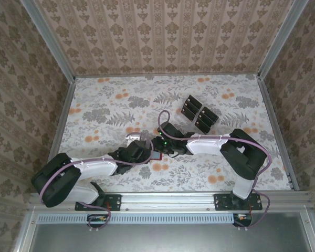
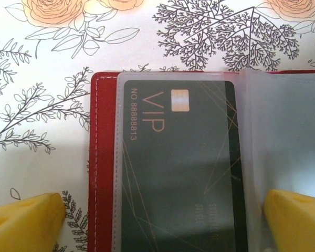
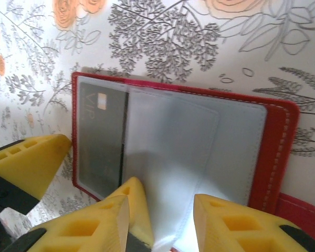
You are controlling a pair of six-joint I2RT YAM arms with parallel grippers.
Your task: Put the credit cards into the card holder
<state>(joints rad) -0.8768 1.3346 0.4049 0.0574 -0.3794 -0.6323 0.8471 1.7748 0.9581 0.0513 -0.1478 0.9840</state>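
Top external view: the card holder lies open on the floral surface where both arms meet. The spare cards sit well apart, further back and to the right. From the left wrist I note the left gripper spread wide, straddling the holder, with a dark VIP card lodged behind its clear sleeve. From the right wrist, the right gripper stands partly open. A leaf of the clear sleeve rises between its fingers, unclamped.

floral tbl cover flat | wallpapered walls 3 sides | alu rail near edge
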